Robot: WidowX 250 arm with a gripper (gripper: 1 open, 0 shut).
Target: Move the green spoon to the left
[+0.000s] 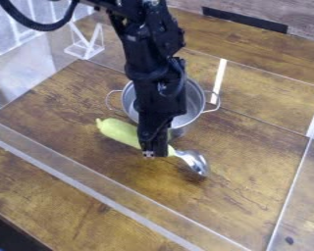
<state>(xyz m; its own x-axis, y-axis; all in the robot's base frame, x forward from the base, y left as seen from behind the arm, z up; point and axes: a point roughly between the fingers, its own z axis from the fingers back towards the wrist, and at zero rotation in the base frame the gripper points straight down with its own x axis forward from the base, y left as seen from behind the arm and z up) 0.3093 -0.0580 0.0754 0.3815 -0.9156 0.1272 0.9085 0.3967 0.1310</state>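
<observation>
Place: likely a lab or test station; you can't tell which room
Arm: your black robot arm (144, 74) reaches over the counter (55, 186)
Counter: wood-look top, pale strips (87, 191) across it
Cookware: one steel pot (186, 103)

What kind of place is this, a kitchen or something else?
Probably a lab or workshop bench rather than a home kitchen: a black robot arm works over a wooden tabletop, where a steel pot and green-handled spoon sit.
</observation>
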